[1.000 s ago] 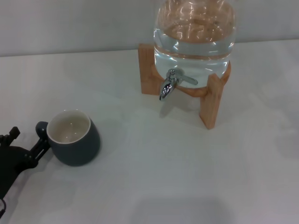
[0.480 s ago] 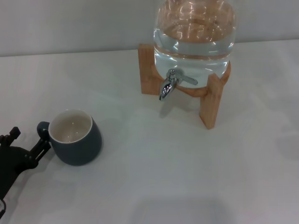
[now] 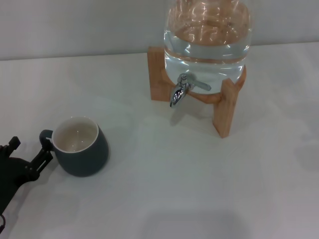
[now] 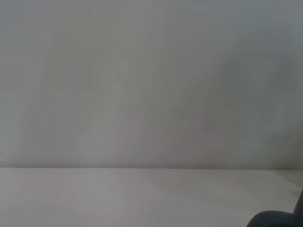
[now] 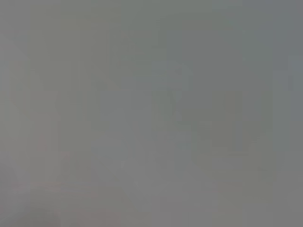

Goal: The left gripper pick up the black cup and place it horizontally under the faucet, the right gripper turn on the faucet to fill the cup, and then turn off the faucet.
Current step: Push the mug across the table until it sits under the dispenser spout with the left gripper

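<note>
Left gripper (image 3: 27,155) has its jaws spread wide, one black finger tip right up against the black cup's small loop handle and the other finger well off toward the table's left edge, so nothing is clamped. That's the head view, down in the lower left corner. The black cup (image 3: 79,146) stands upright on the white table (image 3: 164,174), cream inside showing, handle turned to the gripper. The faucet (image 3: 179,91) is well apart from it, up and to the right, sticking out of a clear glass jug (image 3: 207,42) with water in it, sitting in a wooden stand (image 3: 227,107). No right gripper anywhere in this view.

Left wrist view: mostly blank wall and table, with a dark rounded bit in one corner, can't tell what it is.

Right wrist view: plain grey, nothing to make out.
</note>
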### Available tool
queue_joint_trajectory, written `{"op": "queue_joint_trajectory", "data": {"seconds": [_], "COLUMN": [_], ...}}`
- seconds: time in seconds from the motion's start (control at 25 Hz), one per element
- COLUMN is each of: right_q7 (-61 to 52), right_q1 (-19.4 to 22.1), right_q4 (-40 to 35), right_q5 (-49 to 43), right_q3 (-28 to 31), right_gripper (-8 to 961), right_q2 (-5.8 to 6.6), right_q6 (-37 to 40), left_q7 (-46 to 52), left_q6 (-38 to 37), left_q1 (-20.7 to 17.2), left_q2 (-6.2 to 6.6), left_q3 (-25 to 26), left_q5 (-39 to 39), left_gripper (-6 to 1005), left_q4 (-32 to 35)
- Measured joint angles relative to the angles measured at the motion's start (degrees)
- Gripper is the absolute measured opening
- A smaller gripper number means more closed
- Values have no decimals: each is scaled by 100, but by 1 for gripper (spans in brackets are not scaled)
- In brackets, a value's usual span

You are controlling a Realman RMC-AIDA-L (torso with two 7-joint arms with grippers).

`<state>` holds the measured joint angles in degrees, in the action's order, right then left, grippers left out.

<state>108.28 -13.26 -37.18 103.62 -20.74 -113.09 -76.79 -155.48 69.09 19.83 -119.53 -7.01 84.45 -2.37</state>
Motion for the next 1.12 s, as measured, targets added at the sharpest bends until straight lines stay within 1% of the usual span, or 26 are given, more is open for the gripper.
{"op": "queue_joint_trajectory", "data": {"seconds": [0.36, 0.64, 1.12], "right_q7": [0, 0, 0], "right_q1": [8, 7, -10], "right_q4": [0, 0, 0], "right_q5": [0, 0, 0], "right_q3": [0, 0, 0], "right_gripper": [847, 847, 847], "right_q2": [8, 8, 4], "right_q6": [-4, -3, -3], "left_q7": [137, 140, 241], "left_q6": [-35, -70, -97], "left_q1": [105, 178, 200], "left_q2": [8, 9, 19], "left_q3": [8, 13, -28], "left_q5": [37, 47, -13], "left_gripper": [862, 830, 776], "left_q4": [0, 5, 0]}}
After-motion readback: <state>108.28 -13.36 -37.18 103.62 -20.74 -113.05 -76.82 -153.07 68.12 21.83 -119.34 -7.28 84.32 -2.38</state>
